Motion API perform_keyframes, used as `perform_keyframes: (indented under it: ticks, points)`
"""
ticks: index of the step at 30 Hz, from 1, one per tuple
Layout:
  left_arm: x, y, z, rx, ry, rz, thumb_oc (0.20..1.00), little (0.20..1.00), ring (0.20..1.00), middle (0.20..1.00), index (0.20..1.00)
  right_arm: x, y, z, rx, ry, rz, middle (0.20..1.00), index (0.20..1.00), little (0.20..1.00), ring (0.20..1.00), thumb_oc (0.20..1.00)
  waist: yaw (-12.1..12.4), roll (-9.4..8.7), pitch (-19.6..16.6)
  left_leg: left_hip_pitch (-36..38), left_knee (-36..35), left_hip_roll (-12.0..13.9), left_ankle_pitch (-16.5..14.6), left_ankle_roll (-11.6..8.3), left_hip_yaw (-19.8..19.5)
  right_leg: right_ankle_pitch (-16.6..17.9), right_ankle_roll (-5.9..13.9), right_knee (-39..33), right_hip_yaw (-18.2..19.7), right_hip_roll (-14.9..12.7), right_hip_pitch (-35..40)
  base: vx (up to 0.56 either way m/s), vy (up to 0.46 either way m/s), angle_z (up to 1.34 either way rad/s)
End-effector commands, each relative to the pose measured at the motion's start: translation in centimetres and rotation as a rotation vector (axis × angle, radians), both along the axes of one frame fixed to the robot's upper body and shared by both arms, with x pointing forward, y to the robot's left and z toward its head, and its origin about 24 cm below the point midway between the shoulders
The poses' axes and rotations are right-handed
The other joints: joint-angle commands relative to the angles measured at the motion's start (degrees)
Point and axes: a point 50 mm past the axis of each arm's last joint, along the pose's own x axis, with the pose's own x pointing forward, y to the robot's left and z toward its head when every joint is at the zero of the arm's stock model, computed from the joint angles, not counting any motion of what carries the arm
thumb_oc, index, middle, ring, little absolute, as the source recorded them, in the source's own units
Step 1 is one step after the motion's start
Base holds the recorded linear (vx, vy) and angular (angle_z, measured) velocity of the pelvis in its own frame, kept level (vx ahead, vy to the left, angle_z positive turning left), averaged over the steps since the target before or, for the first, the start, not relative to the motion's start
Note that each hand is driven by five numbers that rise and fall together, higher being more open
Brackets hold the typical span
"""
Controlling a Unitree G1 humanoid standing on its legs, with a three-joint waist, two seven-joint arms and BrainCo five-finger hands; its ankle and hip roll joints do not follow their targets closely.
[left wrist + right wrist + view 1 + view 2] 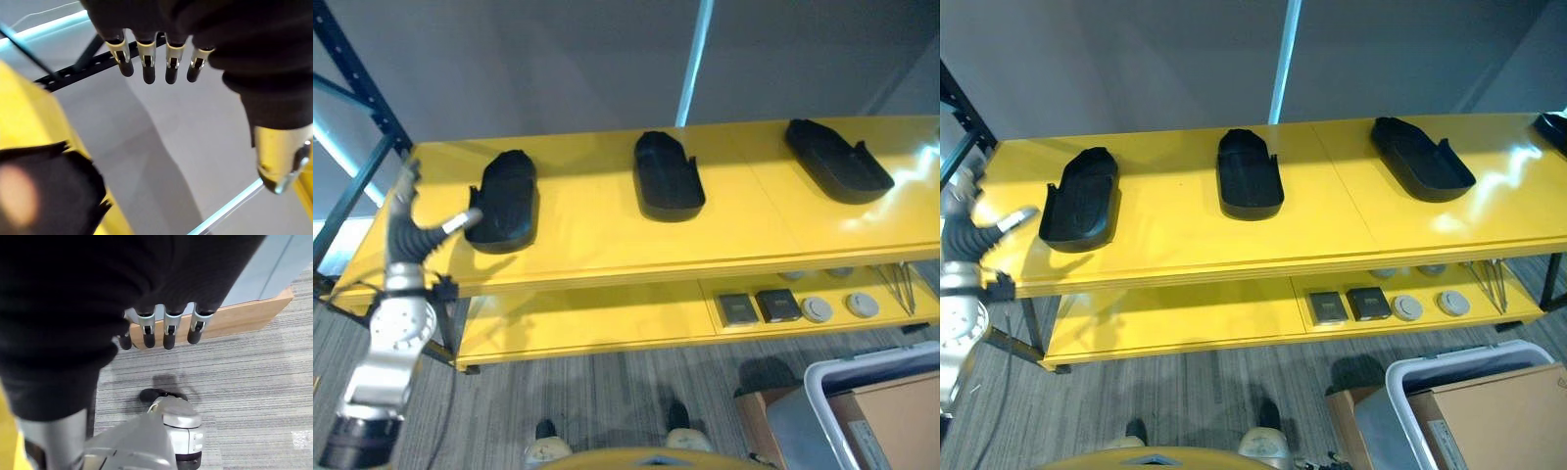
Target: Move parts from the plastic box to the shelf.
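Fingers of the left hand (411,230) are spread open beside a black plastic shoe-shaped part (505,200) on the yellow metal shelf (607,240); the right hand (166,328) hangs open.

Plastic box (1400,392) cut off at the corner — its contents hidden under cardboard (1498,416)

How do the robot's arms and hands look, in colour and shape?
The left arm is silver-grey metal with rounded segments. The left hand and the right hand each have a row of silver fingers with dark tips, under a dark ribbed cover. The left thumb is silver and rounded.
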Motion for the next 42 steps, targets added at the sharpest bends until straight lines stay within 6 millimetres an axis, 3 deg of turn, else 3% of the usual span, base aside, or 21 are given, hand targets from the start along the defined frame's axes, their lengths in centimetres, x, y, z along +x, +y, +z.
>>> perform_keyframes:
  ticks: [1,4,5,6,15,23,30,42]
  points:
    - [0.7,-2.3,2.9,-0.024,-0.198,-0.235,1.000,1.000,1.000,1.000,1.000,0.0,0.0,-0.1,-0.046,-0.003,-0.001,1.000,1.000,1.000,1.000,1.000,-0.4,-0.21,2.0,-5.6,6.1,0.3,-2.9,4.10,-1.8,-5.0,0.99,4.8,-3.1,-3.2,1.7,-0.06,-0.015,0.21]
    - [0.4,-3.2,2.4,-0.046,-0.186,-0.289,1.000,1.000,1.000,1.000,1.000,0.1,0.0,-0.2,-0.045,-0.003,-0.013,1.000,1.000,1.000,1.000,1.000,0.0,0.00,2.1,-5.8,6.2,0.2,-2.9,4.08,-1.9,-5.0,1.05,4.8,-3.4,-3.3,1.7,-0.04,-0.002,0.13]
    - [0.3,-3.7,2.0,-0.064,-0.177,-0.311,0.944,0.944,0.944,0.944,0.944,0.2,0.1,-0.3,-0.046,-0.005,-0.016,1.000,1.000,1.000,1.000,1.000,0.1,0.14,2.2,-5.9,6.2,0.2,-2.8,4.08,-2.0,-4.9,1.11,4.8,-3.6,-3.3,1.7,-0.03,0.009,0.06]
    - [0.4,-4.2,1.6,-0.084,-0.162,-0.327,0.200,0.200,0.200,0.200,0.200,0.2,0.1,-0.3,-0.048,-0.007,-0.015,1.000,1.000,1.000,1.000,1.000,0.1,0.26,2.2,-6.0,6.3,0.1,-2.8,4.10,-2.0,-4.9,1.16,4.8,-3.6,-3.4,1.6,-0.02,0.009,0.06]
    - [1.4,-4.3,-0.6,-0.140,-0.069,-0.262,0.200,0.200,0.200,0.200,0.200,0.7,-0.4,-0.2,-0.058,-0.005,0.005,1.000,1.000,1.000,1.000,1.000,-0.6,0.37,2.2,-6.0,6.2,0.3,-2.6,4.01,-1.3,-4.7,1.39,5.2,-3.3,-3.5,0.9,0.00,0.003,-0.01]
    - [2.5,-1.3,-3.6,-0.176,-0.018,0.032,0.200,0.200,0.200,0.200,0.200,0.0,-1.2,0.0,-0.063,0.013,0.045,1.000,1.000,1.000,1.000,1.000,-2.1,-0.31,2.1,-5.6,6.5,0.9,-2.7,3.86,-0.6,-4.8,1.18,5.9,-2.4,-3.4,0.4,0.00,0.000,0.00]
    - [4.2,-0.4,-5.8,-0.199,0.064,0.130,0.200,0.200,0.200,0.200,0.200,0.7,-1.4,0.2,-0.066,0.023,0.108,1.000,1.000,1.000,1.000,1.000,-4.0,-0.61,1.9,-5.3,6.8,1.4,-2.6,3.73,0.2,-5.1,1.03,6.9,-1.1,-3.1,-0.2,0.01,0.001,-0.02]
    - [6.1,-0.9,-5.3,-0.204,0.046,0.129,0.200,0.200,0.200,0.200,0.200,0.9,-2.0,0.4,-0.074,0.037,0.177,1.000,1.000,1.000,1.000,1.000,-6.2,-1.20,2.1,-5.0,8.0,2.2,-3.0,3.74,1.7,-5.5,0.72,7.8,0.5,-2.7,-0.7,0.02,-0.002,-0.10]
